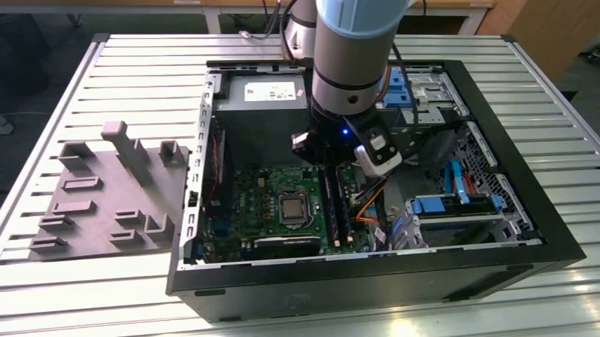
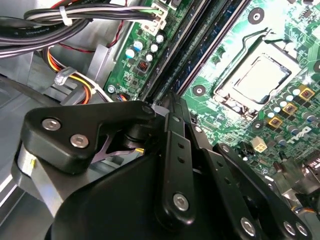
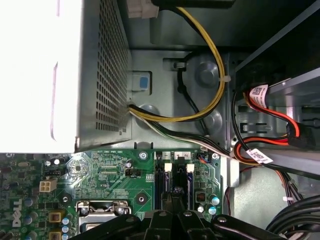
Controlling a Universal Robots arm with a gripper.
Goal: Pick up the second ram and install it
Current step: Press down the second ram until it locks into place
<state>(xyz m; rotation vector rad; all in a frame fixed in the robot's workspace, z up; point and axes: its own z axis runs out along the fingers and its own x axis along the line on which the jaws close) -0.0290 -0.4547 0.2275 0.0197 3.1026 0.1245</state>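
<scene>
Open computer case (image 1: 525, 232) beside grey fixture (image 1: 108, 203)

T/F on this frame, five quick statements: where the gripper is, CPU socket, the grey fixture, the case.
1. The gripper sits down over the memory slots of the motherboard. True.
2. The CPU socket has a cooler mounted on it. False: it is bare, with the metal retention frame showing.
3. The grey fixture block lies inside the computer case. False: it lies on the table, at the exterior view's left of the case.
4. The case's side is open. True.
5. The table top is smooth wood. False: slatted metal.
</scene>
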